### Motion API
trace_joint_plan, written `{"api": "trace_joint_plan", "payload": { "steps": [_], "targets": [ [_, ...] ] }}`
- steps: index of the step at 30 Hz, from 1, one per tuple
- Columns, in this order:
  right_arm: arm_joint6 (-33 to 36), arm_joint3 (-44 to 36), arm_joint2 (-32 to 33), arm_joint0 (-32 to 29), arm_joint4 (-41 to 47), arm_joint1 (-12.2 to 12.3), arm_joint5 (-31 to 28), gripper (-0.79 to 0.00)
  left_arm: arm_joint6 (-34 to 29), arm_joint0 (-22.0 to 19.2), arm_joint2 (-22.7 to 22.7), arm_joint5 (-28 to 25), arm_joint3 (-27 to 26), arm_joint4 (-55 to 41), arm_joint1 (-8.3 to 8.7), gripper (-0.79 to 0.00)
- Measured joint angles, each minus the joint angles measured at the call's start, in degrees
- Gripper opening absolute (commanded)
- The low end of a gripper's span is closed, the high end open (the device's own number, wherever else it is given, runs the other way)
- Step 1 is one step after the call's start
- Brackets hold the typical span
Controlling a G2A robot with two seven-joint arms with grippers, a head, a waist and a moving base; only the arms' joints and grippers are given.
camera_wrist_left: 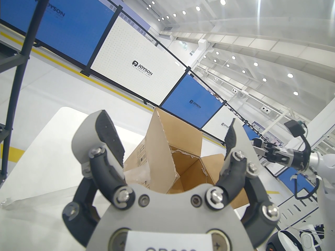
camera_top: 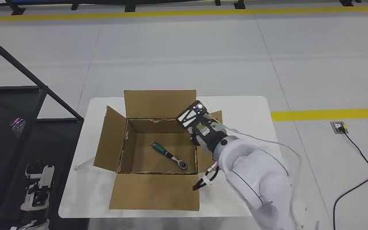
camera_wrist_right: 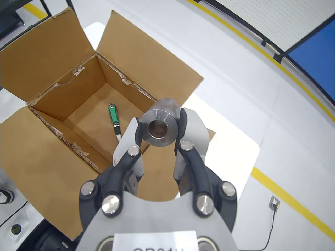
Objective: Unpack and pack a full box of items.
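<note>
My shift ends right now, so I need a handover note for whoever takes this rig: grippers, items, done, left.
Left gripper: open, empty, facing the cardboard box from outside it.
Right gripper: shut on a metal cylinder, held above the box's right rim.
Green-handled ratchet wrench: lying on the box floor. Box flaps are open, and the box stands on the white table.
Done: unclear whether the cylinder is coming out or going in.
Left: probably set the cylinder down, then deal with the wrench.

Logo lettering stands on the white and blue wall panels [camera_wrist_left: 136, 61]; small unreadable print marks the box [camera_wrist_left: 151, 152].
</note>
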Motion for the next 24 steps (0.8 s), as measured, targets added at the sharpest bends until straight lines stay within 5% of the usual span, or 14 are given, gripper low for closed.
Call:
{"api": "trace_joint_plan", "payload": {
  "steps": [14, 24],
  "targets": [
    [-10.0, 54.9, -16.0, 22.2, 21.9, -8.8, -0.3, -0.785, 0.0, 0.0, 0.0, 0.0, 0.0, 0.0, 0.0, 0.0],
    [-15.8, 74.3, -19.9, 26.1, 28.3, -13.4, -6.5, -0.785, 0.0, 0.0, 0.0, 0.0, 0.0, 0.0, 0.0, 0.0]
  ]
}}
